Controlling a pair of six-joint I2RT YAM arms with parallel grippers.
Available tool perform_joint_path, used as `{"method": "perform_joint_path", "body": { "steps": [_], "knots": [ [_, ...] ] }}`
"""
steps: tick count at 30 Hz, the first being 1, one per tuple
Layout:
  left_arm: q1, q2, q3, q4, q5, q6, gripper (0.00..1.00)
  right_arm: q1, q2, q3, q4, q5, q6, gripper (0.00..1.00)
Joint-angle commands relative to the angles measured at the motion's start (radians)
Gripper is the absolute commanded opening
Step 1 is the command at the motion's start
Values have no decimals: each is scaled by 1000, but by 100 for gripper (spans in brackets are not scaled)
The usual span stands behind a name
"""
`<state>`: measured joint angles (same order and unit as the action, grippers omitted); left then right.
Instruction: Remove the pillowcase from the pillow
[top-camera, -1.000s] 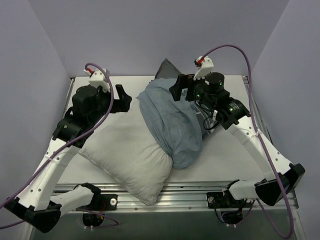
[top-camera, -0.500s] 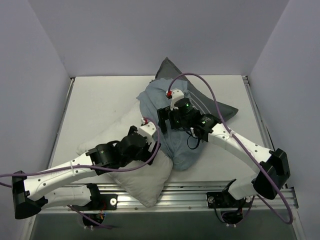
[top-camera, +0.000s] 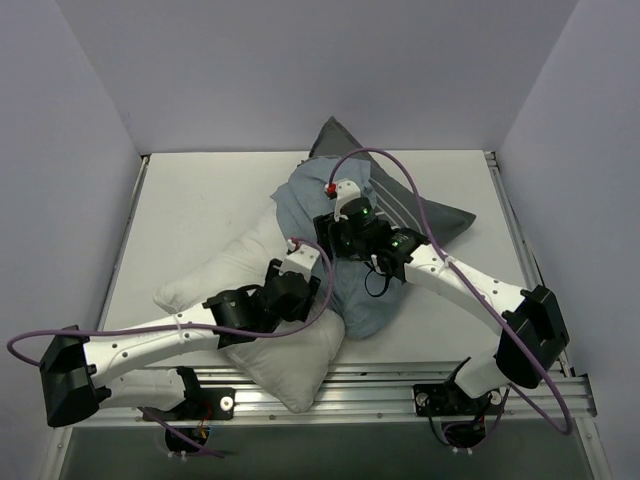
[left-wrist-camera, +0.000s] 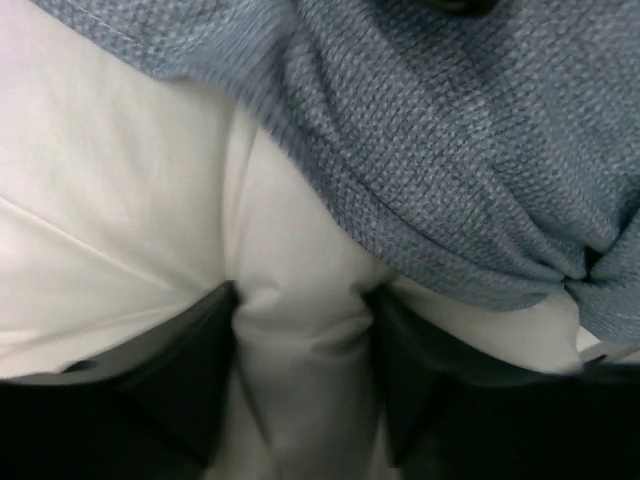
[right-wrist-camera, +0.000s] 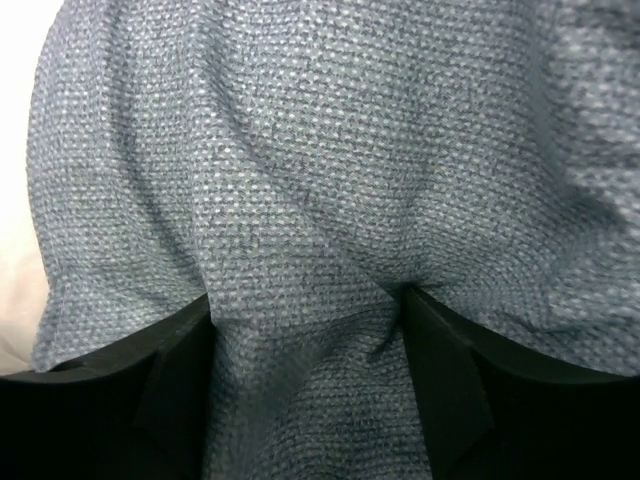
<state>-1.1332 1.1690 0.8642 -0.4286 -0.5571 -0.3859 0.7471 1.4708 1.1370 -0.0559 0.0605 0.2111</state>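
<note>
The white pillow lies slantwise on the table, its far end inside the pillowcase, which shows its blue-grey face; the dark striped face shows at the back right. My left gripper is pressed down at the pillowcase's open edge. In the left wrist view it is closing on a fold of the pillow, just below the pillowcase hem. My right gripper is on top of the pillowcase; in the right wrist view it is closing on a bunched fold of pillowcase.
The white table is boxed in by lilac walls at the left, back and right. A metal rail runs along the near edge by the arm bases. Purple cables loop over both arms.
Both arms have come down from the back of the table onto the bedding. The left gripper is closing on the pillow and the right on the pillowcase; since half a second ago they moved only slightly.
</note>
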Motion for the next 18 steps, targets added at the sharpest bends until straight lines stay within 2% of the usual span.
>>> {"method": "perform_joint_path", "body": {
  "steps": [1,2,4,5,6,7,8,12,15,16,18],
  "knots": [
    [35,64,-42,-67,25,-94,54,-3,39,12,-71,36,-3,59],
    [44,66,-41,-70,26,-96,43,-3,40,23,-74,42,-7,48],
    [62,57,-31,-73,19,-91,20,-5,42,49,-84,61,-12,35],
    [69,41,-27,-84,14,-85,3,-6,43,58,-88,88,-21,23],
    [75,31,-18,-90,10,-79,2,-15,46,66,-91,104,-25,17],
    [88,18,2,-110,0,-73,2,-26,55,82,-100,117,-29,5],
    [95,-6,15,-120,-6,-58,2,-41,60,89,-104,139,-26,1],
    [153,-78,91,-212,-43,-5,2,-194,71,113,-120,220,-3,0],
    [234,-135,154,-303,-56,39,2,-377,68,171,-159,268,34,0],
    [254,-149,165,-341,-64,50,2,-478,63,187,-171,272,72,0],
    [312,-195,196,-377,-92,73,2,-566,53,228,-177,268,109,0]
  ]
}}
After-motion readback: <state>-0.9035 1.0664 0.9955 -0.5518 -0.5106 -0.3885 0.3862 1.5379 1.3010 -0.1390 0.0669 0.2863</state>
